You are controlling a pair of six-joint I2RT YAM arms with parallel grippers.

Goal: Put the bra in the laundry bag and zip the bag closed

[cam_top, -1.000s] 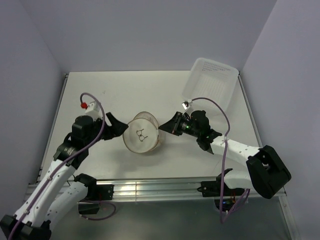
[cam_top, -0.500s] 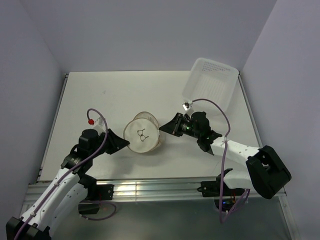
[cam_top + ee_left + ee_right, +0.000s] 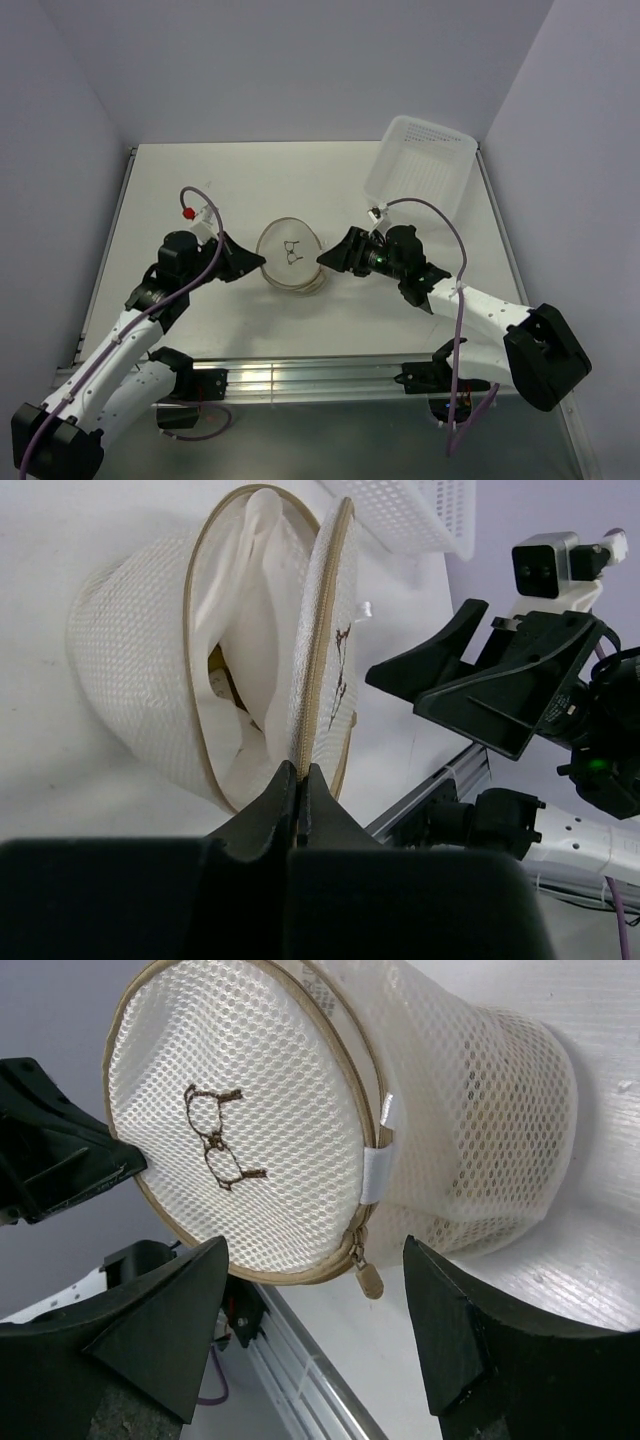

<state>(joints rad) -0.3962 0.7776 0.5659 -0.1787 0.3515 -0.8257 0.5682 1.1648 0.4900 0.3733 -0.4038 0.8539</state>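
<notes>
The laundry bag (image 3: 291,257) stands upright mid-table, a round whitish mesh bag with brownish rim hoops and a black spectacles mark (image 3: 215,1136) on its lid. My left gripper (image 3: 300,772) is shut on the lid's tan rim; from above it (image 3: 257,263) touches the bag's left side. The lid stands ajar, and smooth pale cloth (image 3: 248,620) that looks like the bra lies inside. My right gripper (image 3: 315,1250) is open at the bag's right side. The tan zipper pull (image 3: 368,1279) hangs free between its fingers.
A white rectangular plastic tray (image 3: 421,165) leans at the table's back right corner. A metal rail (image 3: 320,377) runs along the near edge between the arm bases. The right arm's black fingers (image 3: 480,695) show close to the bag in the left wrist view.
My left gripper came in to the bag's left side and shut on the lid's rim. The right gripper opened wide. The bag shifted slightly toward the back of the table.
</notes>
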